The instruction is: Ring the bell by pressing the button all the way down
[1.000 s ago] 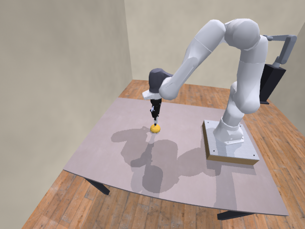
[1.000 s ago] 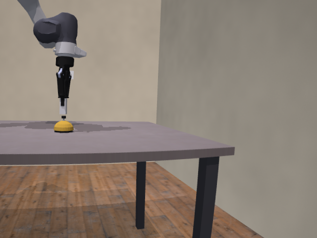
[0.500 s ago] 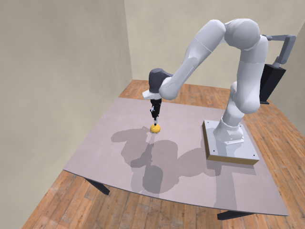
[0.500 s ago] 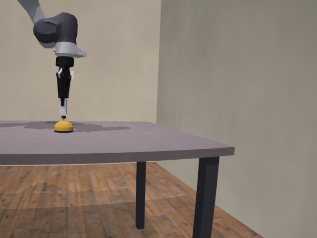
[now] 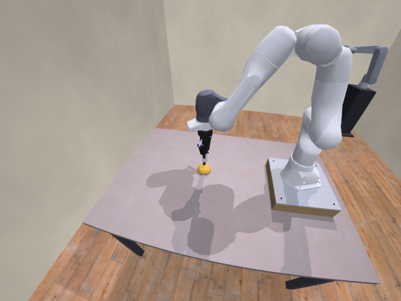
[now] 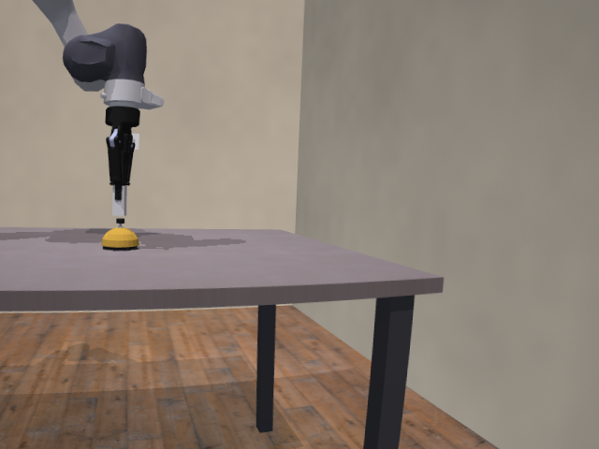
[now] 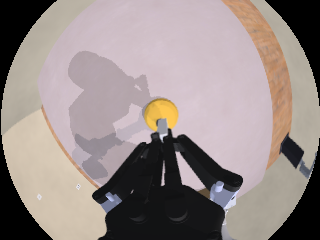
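A small yellow dome bell [image 5: 203, 168] stands upright on the grey table, also in the exterior view [image 6: 120, 238] and in the wrist view [image 7: 162, 112]. Its dark button [image 6: 120, 221] sticks up from the top of the dome. My gripper [image 6: 119, 212] points straight down, directly above the button, with its fingers shut together and nothing between them. In the side view a thin gap shows between the fingertips and the button top. In the top view the gripper [image 5: 204, 160] stands just over the bell. In the wrist view the fingertips [image 7: 162, 135] cover the bell's near edge.
My arm's base plate [image 5: 301, 189] is bolted on the table to the right of the bell. A wall stands beyond the table's far edge, and the table's right edge [image 6: 437, 284] is far from the bell.
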Controlling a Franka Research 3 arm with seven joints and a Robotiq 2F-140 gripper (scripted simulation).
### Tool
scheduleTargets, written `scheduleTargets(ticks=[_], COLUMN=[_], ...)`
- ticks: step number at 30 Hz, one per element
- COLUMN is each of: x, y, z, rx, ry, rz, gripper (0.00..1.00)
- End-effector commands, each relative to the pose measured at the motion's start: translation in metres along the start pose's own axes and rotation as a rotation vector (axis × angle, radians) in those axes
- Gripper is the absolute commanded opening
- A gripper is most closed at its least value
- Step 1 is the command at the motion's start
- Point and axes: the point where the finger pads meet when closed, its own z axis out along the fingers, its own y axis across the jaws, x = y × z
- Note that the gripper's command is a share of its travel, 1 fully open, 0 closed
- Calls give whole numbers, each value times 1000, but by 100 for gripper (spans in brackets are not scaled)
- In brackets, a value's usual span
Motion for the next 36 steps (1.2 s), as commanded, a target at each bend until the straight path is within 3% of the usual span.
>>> scheduleTargets(ticks=[1, 36], x=[-1, -1], y=[2, 2], z=[4, 11], rx=[-2, -2], ry=[-1, -1], rz=[-3, -3], gripper=[0, 0])
